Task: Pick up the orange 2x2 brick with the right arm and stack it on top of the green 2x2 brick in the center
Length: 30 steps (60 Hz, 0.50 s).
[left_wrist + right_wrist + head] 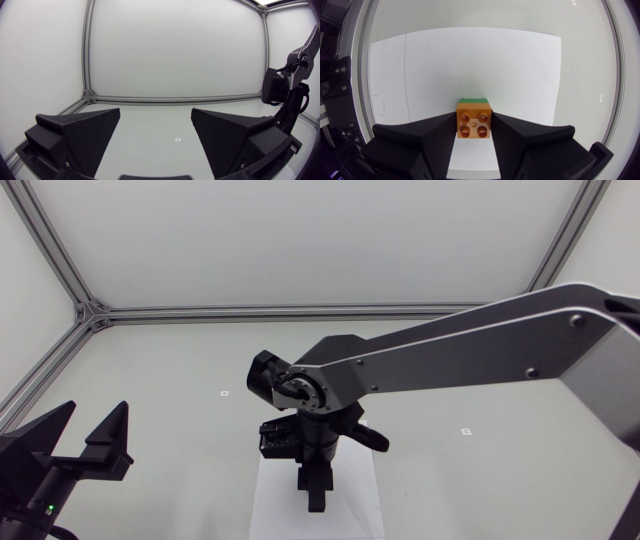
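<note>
In the right wrist view the orange 2x2 brick (474,124) sits studs-up between my right gripper's (474,137) two black fingers, which press on it from both sides. A thin strip of the green 2x2 brick (474,100) shows just beyond the orange one's far edge, directly under it. Both rest over a white sheet (470,65). From above, my right arm crosses in from the right and its gripper (315,495) points down over the white sheet (350,500), hiding both bricks. My left gripper (90,442) stands open at the near left, holding nothing (156,140).
Aluminium frame rails (300,311) border the table at the back and left. Small markers (224,393) (466,430) dot the tabletop. In the left wrist view my right arm (285,95) stands ahead to the right, with a marker (177,139) on the table ahead.
</note>
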Available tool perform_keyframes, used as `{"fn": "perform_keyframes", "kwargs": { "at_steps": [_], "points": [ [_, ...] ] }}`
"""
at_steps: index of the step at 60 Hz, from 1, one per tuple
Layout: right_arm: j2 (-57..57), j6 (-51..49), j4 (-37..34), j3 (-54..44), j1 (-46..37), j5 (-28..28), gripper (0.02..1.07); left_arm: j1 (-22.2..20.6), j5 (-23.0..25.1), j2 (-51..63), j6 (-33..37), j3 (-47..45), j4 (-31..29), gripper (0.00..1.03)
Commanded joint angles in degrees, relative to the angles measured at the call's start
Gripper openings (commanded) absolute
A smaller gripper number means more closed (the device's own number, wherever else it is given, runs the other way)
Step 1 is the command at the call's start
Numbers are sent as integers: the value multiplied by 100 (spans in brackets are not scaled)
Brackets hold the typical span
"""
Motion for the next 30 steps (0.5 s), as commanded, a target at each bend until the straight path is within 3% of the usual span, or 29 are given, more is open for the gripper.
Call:
{"fn": "perform_keyframes", "kwargs": {
  "at_steps": [1, 10, 30],
  "points": [
    [300, -99, -121, -122, 20, 31, 57, 16, 23, -45, 73, -235, -84, 99],
    [335, -73, -77, -122, 20, 22, 72, 16, 23, -45, 73, -235, -84, 99],
    [150, -64, -33, -148, -15, 22, 77, 16, 23, -45, 73, -235, -84, 99]
  ]
}}
